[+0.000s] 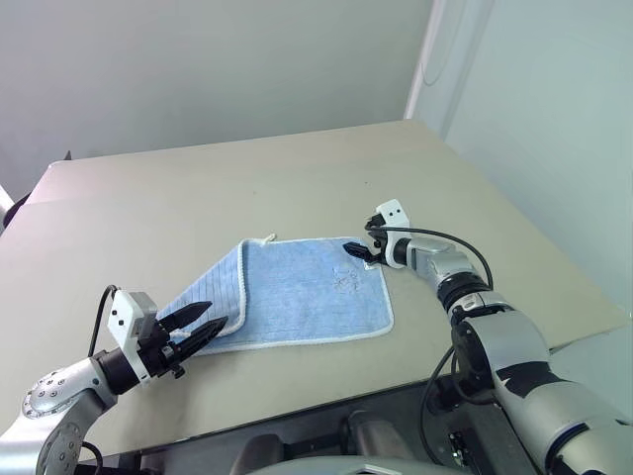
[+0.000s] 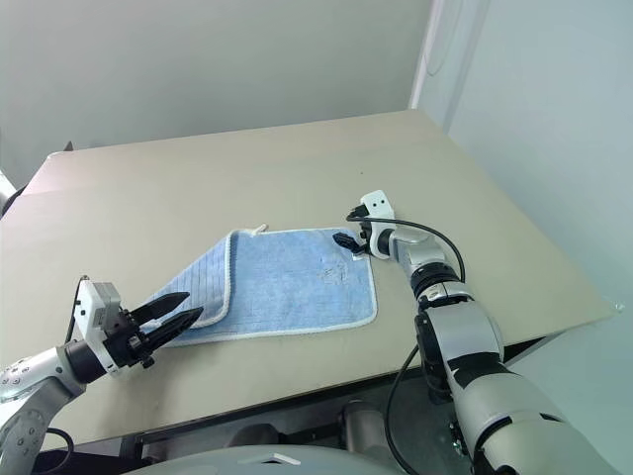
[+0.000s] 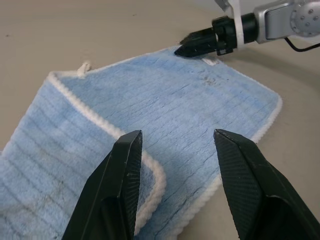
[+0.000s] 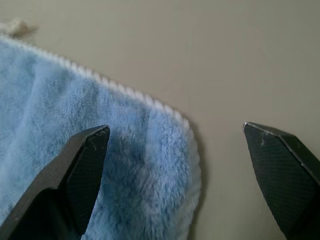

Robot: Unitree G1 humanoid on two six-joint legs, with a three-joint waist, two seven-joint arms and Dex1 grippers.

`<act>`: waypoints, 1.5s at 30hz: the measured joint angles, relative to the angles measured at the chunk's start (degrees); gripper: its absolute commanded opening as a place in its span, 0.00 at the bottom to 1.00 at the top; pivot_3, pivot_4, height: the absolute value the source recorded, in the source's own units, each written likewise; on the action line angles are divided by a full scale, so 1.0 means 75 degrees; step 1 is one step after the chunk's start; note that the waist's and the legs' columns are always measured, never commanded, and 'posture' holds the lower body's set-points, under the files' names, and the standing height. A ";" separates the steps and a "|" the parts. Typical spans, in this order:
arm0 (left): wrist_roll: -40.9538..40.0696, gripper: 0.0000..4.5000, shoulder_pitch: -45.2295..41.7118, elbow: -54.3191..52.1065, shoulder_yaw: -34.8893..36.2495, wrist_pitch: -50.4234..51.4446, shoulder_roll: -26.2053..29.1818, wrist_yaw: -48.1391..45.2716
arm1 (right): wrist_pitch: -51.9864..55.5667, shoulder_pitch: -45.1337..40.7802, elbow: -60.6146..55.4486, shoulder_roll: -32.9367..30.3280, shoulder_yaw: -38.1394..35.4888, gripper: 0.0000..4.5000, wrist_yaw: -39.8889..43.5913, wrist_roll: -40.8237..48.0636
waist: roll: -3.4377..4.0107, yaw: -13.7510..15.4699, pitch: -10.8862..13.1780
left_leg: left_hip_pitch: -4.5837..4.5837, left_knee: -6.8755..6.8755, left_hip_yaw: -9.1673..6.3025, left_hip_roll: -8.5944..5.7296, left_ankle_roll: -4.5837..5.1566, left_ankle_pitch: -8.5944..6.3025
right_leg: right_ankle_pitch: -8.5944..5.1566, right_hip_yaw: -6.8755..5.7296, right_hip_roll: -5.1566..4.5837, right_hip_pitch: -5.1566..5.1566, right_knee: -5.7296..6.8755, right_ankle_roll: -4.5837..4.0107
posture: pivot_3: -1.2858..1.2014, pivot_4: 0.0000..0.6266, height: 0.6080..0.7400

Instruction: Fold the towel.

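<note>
The towel (image 1: 297, 294) lies alone on the table (image 1: 198, 188); right claw (image 1: 356, 251) wide at its far-right corner, left claw (image 1: 203, 325) part-open near-left.

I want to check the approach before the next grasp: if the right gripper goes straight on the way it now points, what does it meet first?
Most likely the towel: the open right gripper points down at its far right corner, one finger over the cloth, the other over the bare table. How close it is stays unclear.
</note>
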 measured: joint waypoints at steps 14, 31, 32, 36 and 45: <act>0.0000 0.53 -0.0020 -0.0008 0.0136 -0.0016 -0.0002 0.0040 | 0.0078 -0.0058 0.0057 0.0040 0.0150 0.24 0.0238 -0.0628 | -0.0010 -0.0006 -0.0013 | 0.0017 0.0001 0.0000 0.0003 0.0000 0.0001 | -0.0004 0.0000 0.0009 0.0044 0.0006 -0.0004 | 0.52 0.00 1.00; 0.1284 0.53 -0.0881 0.0877 -0.0897 0.0313 0.0486 0.0615 | 0.0382 0.0060 -0.0431 0.0040 0.0021 0.01 0.0616 -0.0599 | 0.0006 -0.0006 -0.0005 | 0.0012 -0.0001 -0.0001 0.0001 -0.0001 0.0000 | 0.0015 0.0001 0.0000 0.0006 0.0005 0.0016 | 0.52 0.00 1.00; 0.1397 0.53 -0.0893 0.0924 -0.1034 0.0291 0.0478 0.0616 | 0.0382 0.0091 -0.0475 0.0049 0.0021 0.01 0.0569 -0.0601 | 0.0005 -0.0005 -0.0005 | 0.0010 -0.0002 -0.0002 0.0001 -0.0001 0.0000 | 0.0015 0.0001 -0.0001 0.0006 0.0005 0.0016 | 0.52 0.00 1.00; 0.1798 0.53 -0.1115 0.1059 -0.1553 0.0010 0.0161 0.0690 | 0.0372 0.0213 -0.0621 0.0062 0.0017 0.01 0.0417 -0.0600 | 0.0005 0.0002 -0.0005 | 0.0010 -0.0001 -0.0001 0.0001 -0.0001 0.0001 | 0.0011 0.0001 -0.0003 0.0015 0.0007 0.0011 | 0.52 0.00 1.00; 0.3133 0.53 -0.1520 0.1832 -0.2545 -0.0856 -0.0119 0.1145 | 0.0329 0.0401 -0.0879 0.0059 0.0025 0.01 0.0263 -0.0605 | 0.0004 0.0013 -0.0009 | 0.0008 0.0000 -0.0002 0.0002 -0.0001 0.0001 | 0.0016 0.0002 -0.0001 0.0021 0.0013 0.0018 | 0.52 0.00 1.00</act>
